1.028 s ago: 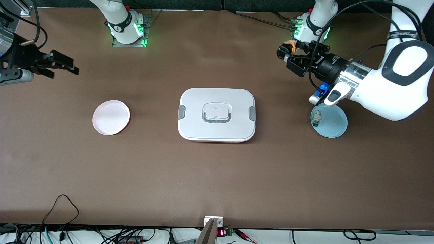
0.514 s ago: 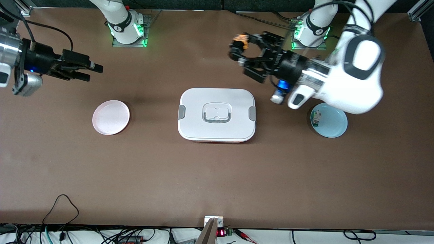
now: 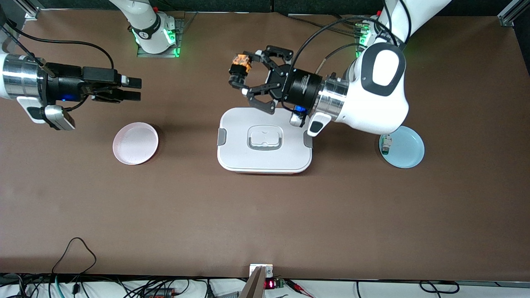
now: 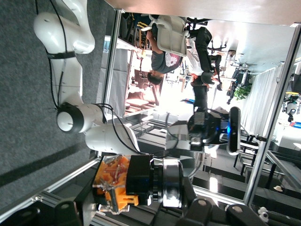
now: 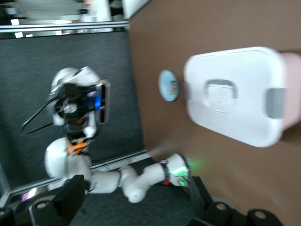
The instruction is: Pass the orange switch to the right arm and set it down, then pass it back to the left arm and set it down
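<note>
Brown matte tabletop carries a large white rounded-rectangle lidded box (image 3: 264, 140) at centre, a round pink plate (image 3: 135, 143) toward the right arm's end and a round pale-blue plate (image 3: 402, 147) toward the left arm's end. Left gripper (image 3: 240, 77) is up in the air over bare table just past the box's edge on the robots' side — fingers clamped on the small black orange-faced switch (image 3: 239, 66). Right gripper (image 3: 131, 89) hangs over the table near the pink plate — fingers spread wide, nothing in them.

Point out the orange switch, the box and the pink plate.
orange switch (image 3: 239, 63), front view, its orange face, held in the left gripper.
box (image 3: 265, 159), front view, bare part of the white lid.
pink plate (image 3: 135, 143), front view, its middle.
</note>
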Tool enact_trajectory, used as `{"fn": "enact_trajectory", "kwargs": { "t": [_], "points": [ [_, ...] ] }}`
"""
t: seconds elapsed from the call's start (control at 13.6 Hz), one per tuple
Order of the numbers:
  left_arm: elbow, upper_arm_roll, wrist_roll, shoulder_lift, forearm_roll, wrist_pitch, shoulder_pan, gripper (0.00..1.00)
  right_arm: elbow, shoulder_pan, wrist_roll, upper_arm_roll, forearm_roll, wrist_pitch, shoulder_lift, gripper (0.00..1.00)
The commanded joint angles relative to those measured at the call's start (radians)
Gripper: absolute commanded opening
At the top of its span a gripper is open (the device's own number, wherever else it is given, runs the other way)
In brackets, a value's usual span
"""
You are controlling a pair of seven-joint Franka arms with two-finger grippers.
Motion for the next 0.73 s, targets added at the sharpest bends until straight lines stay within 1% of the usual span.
{"fn": "enact_trajectory", "kwargs": {
  "t": [0.0,0.07,0.22,0.37,0.51,0.66],
  "points": [
    [0.058,0.011,-0.040,0.026,-0.008,0.004,-0.012,0.00,-0.076,0.015,-0.157,0.005,0.074,0.035,-0.006,1.00],
    [0.058,0.011,-0.041,0.026,-0.008,0.004,-0.011,0.00,-0.115,0.015,-0.231,0.005,0.127,0.034,-0.003,1.00],
    [0.058,0.011,-0.046,0.026,-0.008,0.004,-0.011,0.00,-0.197,0.023,-0.334,0.005,0.266,0.026,-0.003,1.00],
    [0.059,0.011,-0.055,0.026,-0.008,0.004,-0.011,0.00,-0.206,0.057,-0.359,0.005,0.316,0.040,0.003,1.00],
    [0.058,0.011,-0.055,0.026,-0.008,0.004,-0.011,0.00,-0.205,0.104,-0.353,0.005,0.391,0.063,0.003,1.00],
    [0.059,0.011,-0.055,0.026,-0.008,0.006,-0.012,0.00,-0.202,0.146,-0.342,0.017,0.442,0.119,0.000,1.00]
  ]
}}
